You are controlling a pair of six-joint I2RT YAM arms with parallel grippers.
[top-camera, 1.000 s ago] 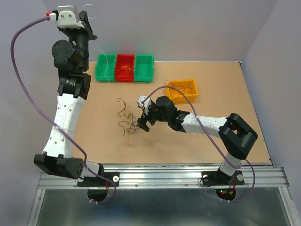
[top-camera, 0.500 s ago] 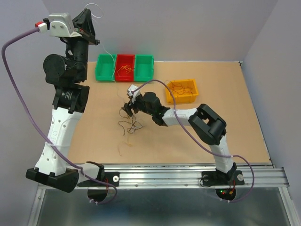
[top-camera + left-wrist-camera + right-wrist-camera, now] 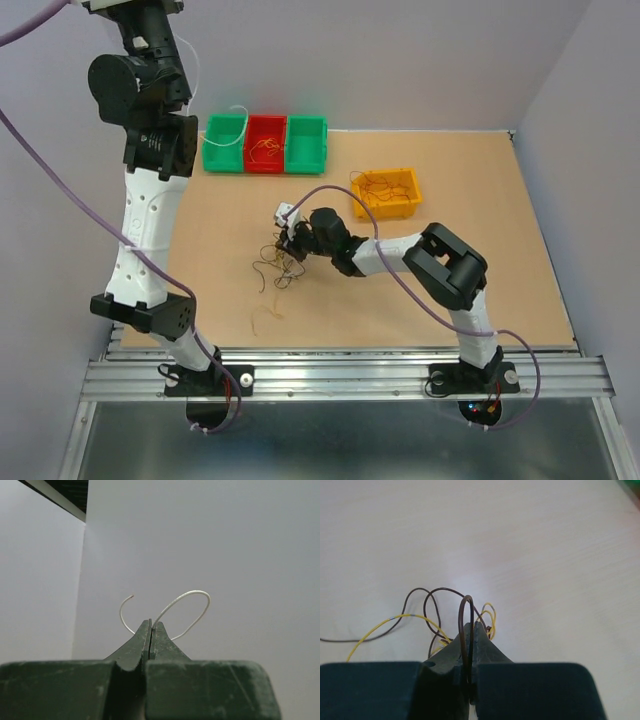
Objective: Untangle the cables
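Left wrist view: left gripper (image 3: 151, 626), jaws pressed together on a white cable (image 3: 199, 595) that loops up in front of a pale wall. Right wrist view: right gripper (image 3: 471, 628), jaws clamped on a brown cable (image 3: 461, 615), low over the table (image 3: 545, 555); a yellow cable (image 3: 380, 625) crosses just beyond. Top external view: loose tangle (image 3: 272, 268) mid-table beside the right gripper; more wires in the red bin (image 3: 266, 121) and the yellow bin (image 3: 386, 213).
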